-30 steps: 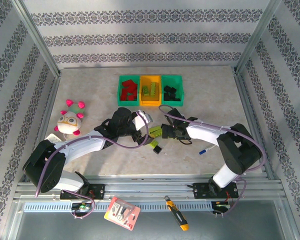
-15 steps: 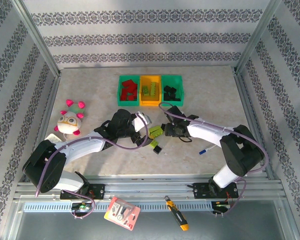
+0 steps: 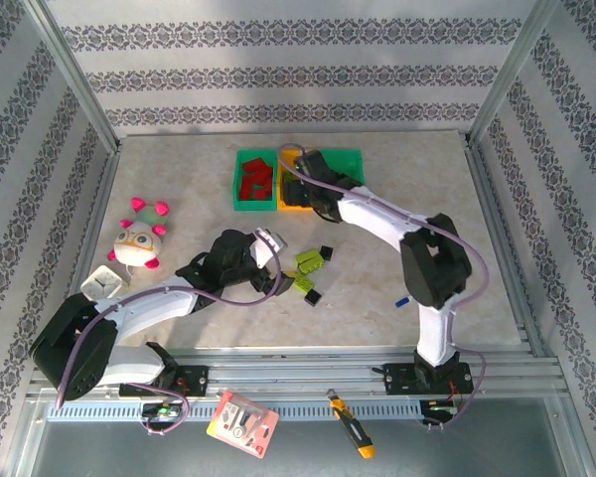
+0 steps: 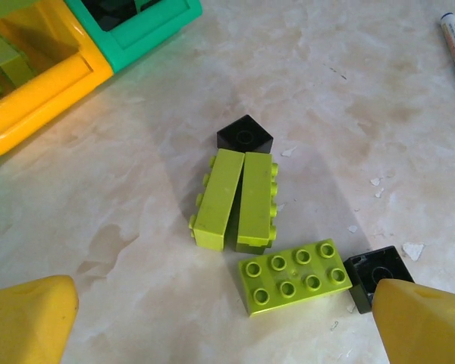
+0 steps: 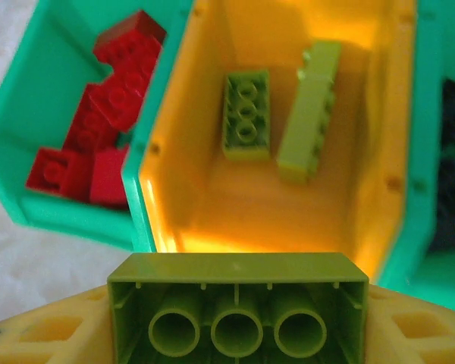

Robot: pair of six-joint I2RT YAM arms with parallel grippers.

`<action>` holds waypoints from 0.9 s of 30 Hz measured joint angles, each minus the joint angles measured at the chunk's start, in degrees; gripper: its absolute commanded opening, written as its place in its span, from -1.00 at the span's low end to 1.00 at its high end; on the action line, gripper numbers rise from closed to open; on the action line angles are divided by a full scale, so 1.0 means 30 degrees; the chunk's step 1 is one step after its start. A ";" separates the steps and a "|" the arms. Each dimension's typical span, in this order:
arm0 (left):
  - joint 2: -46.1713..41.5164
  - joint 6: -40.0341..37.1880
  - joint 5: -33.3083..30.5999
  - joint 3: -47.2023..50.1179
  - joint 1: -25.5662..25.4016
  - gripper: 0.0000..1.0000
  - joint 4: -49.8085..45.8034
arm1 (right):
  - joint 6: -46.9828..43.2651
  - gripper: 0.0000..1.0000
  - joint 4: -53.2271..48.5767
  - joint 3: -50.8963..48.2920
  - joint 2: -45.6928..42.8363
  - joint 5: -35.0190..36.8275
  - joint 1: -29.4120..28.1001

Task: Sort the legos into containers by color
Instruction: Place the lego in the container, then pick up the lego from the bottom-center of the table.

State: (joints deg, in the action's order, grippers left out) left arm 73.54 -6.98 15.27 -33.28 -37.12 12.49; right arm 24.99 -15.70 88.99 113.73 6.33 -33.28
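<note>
Bins are standing in row: left green bin [image 5: 38, 68] holding red bricks [image 5: 110, 106], orange-yellow bin [image 5: 273, 216] holding two lime bricks [image 5: 246, 114], right green bin [image 5: 428, 152] holding black bricks [image 4: 110, 9]. Right jaws, moved from tabletop [image 4: 349, 91] centre, are gripping lime brick [image 5: 239, 280] above orange-yellow bin. Left jaws are hanging wide over loose lime bricks [image 4: 254, 201] and black cubes [image 4: 245, 135].

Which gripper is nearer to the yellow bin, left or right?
Right. The right gripper hangs over the yellow bin, shut on a lime brick; the left gripper is open over loose bricks, away from it.
</note>
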 measured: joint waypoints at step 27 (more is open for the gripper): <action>-0.1464 0.0000 -0.0612 0.1224 0.0131 0.98 -0.0007 | -0.4299 0.81 0.2958 -0.6929 -0.5180 -0.3905 0.1195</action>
State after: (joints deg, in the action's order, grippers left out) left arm 69.14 -6.98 13.43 -29.61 -36.73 12.47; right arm 12.10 -6.83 68.20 98.19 -5.39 -29.69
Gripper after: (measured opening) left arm 0.993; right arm 0.896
